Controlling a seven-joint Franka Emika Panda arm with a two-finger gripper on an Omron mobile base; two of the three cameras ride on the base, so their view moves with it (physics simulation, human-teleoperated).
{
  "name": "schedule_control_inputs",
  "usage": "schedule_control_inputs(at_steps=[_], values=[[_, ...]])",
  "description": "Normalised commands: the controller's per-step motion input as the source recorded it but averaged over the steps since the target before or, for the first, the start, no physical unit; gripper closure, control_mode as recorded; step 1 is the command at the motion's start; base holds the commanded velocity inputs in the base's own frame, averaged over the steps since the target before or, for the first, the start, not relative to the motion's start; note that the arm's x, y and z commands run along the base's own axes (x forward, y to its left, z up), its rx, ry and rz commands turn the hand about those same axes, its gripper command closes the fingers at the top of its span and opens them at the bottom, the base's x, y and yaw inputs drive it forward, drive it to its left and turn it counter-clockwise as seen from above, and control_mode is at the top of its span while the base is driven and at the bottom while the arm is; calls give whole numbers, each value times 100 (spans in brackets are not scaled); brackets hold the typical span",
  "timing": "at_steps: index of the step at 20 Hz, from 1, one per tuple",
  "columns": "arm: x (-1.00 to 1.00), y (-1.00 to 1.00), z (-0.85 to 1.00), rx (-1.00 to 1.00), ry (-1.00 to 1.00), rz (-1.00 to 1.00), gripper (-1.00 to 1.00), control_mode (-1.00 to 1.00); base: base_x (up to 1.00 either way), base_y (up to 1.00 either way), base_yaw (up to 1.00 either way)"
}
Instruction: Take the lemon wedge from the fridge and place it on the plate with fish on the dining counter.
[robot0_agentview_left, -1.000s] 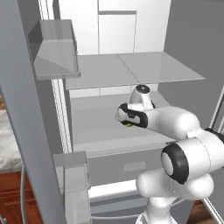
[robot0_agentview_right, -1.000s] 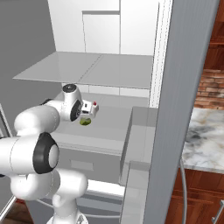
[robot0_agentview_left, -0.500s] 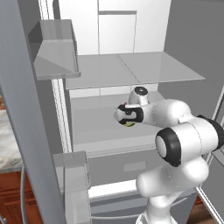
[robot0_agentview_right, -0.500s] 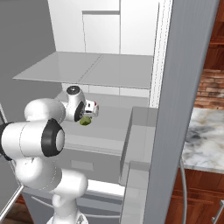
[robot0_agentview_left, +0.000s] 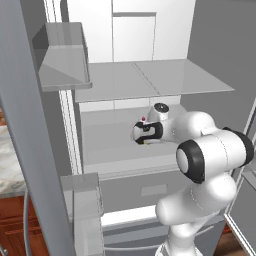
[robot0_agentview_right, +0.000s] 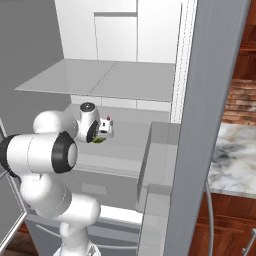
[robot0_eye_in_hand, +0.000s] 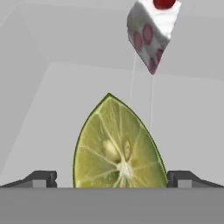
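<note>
- Elbow and upper links swing round toward the fridge's (robot0_agentview_left: 150, 60) interior compared with a second ago; the big dark joint sits higher and nearer the shelf in both base views, while the hand barely shifts.
- Gripper (robot0_agentview_left: 141, 134) hangs just above the lower shelf (robot0_agentview_left: 110, 150), in the same spot as before, pointing into the fridge.
- Hand view: lemon wedge (robot0_eye_in_hand: 119, 146) stands cut face toward the camera, peak up, centred between the two dark finger tips (robot0_eye_in_hand: 41, 178). Tips flank it on either side with a gap each way, no contact seen.
- Pincer spread fully wide, holding nothing; no change in its spread across the earlier frames.
- Lemon wedge rests on the lower shelf, a speck of yellow-green just under the hand in the right base view.
- Small white cake slice with red berry (robot0_eye_in_hand: 151, 30) sits just behind the wedge, apart from it.
- Judgement: the arm's reposture lines the hand up; approach looks nearly finished, grasp not yet made. Next calls for a short advance and closing on the wedge.
- Risk: a thin wedge may tip or slide out as the fingers close; cake slice stands near enough to be nudged.
</note>
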Motion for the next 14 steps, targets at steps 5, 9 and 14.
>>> schedule_control_inputs(at_steps=[5, 9, 14], values=[[0, 0, -19, 0, 1, 1, -100, -100, 0, 0, 0], [0, -2, -27, -2, 5, 0, -100, -100, 0, 0, 0], [-1, -2, -53, -6, 13, 0, -100, -100, 0, 0, 0]])
